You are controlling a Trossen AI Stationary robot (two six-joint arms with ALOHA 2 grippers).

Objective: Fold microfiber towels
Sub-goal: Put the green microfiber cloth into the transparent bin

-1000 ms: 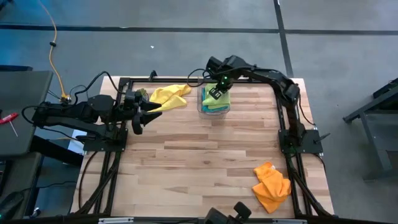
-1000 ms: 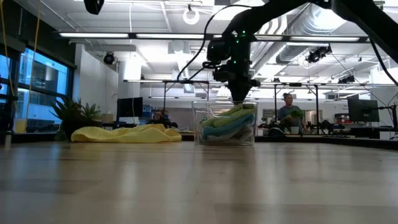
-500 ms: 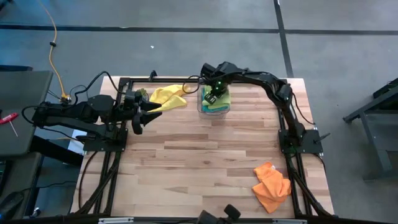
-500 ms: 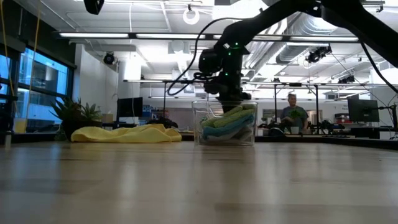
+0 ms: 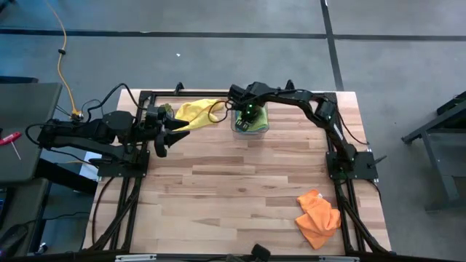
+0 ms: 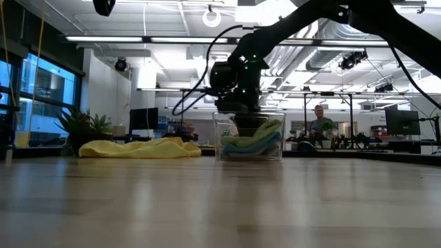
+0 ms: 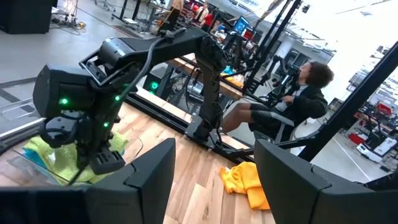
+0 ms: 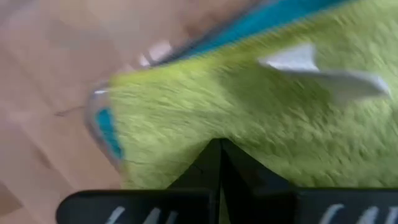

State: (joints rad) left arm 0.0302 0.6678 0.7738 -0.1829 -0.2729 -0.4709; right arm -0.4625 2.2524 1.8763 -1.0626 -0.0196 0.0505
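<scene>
Right gripper [image 5: 247, 119] reaching over the far edge of the desk [image 5: 233, 196] and pressing down into the clear plastic box [image 6: 249, 138], with its jaws clenched together, tips buried in the lime green towel [image 8: 261, 118]; not clear whether any cloth is caught between them. Lime green towel lying on top of the stack inside the box, with a white tag [image 8: 323, 71] lying on its pile. Teal towel [image 8: 109, 127] showing beneath the green one, peeking out along the edge of the stack against the box wall. In the low view, green and teal layers [image 6: 251, 141] filling the box, the right arm's wrist sitting right at the box's rim.

Left gripper [image 5: 169, 131] hovering near the desk's left far corner, jaws released and standing partly open, as seen from the left wrist camera [image 7: 211, 180]. Holding nothing.

Yellow towel [image 5: 195, 110] lying loosely crumpled on the desk just beside the box, between it and the left gripper, flattened out in a long low heap in the low view [image 6: 138, 148]. Orange towel [image 5: 318, 217] lying bunched near the desk's near right corner, well apart from everything else.

A seated person [image 7: 292, 102] visible beyond the desk.
</scene>
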